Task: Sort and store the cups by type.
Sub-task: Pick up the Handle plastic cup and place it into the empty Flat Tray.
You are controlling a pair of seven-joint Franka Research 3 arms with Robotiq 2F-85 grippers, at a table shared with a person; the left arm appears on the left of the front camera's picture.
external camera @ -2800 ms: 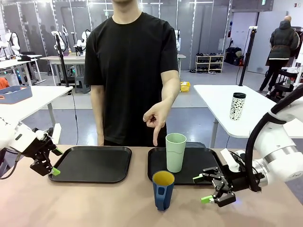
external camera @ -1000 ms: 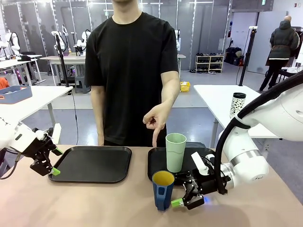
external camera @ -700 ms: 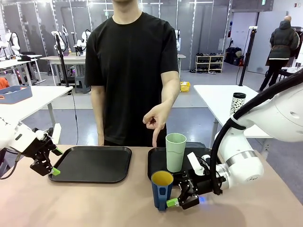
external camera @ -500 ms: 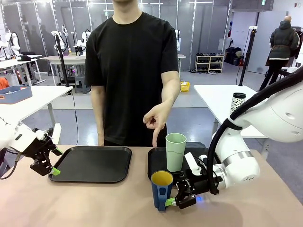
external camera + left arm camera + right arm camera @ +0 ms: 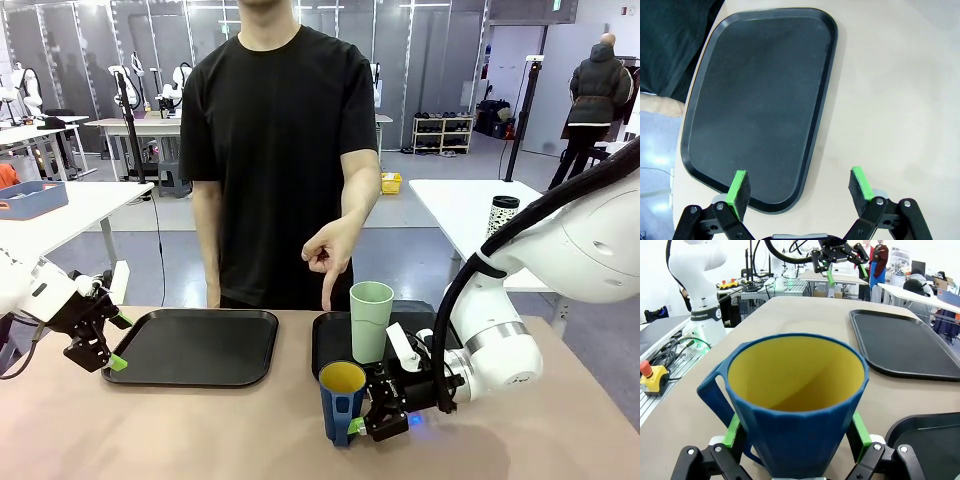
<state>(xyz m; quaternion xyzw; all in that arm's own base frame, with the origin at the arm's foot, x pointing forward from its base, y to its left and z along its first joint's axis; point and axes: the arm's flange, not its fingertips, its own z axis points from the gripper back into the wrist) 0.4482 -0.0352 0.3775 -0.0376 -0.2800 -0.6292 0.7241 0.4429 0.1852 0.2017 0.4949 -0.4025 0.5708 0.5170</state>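
Only one word can be read with any certainty. In the right wrist view the base of the far white arm [image 5: 704, 315] carries a dark band with small pale lettering that reads "ROBOTICS". In the front view a small green sign [image 5: 556, 5] hangs near the ceiling at the top right, its marks too tiny to tell. The dark-blue mug [image 5: 792, 400], the pale-green tumbler [image 5: 371, 320] and the two black trays [image 5: 195, 345] [image 5: 330, 345] bear no readable print.
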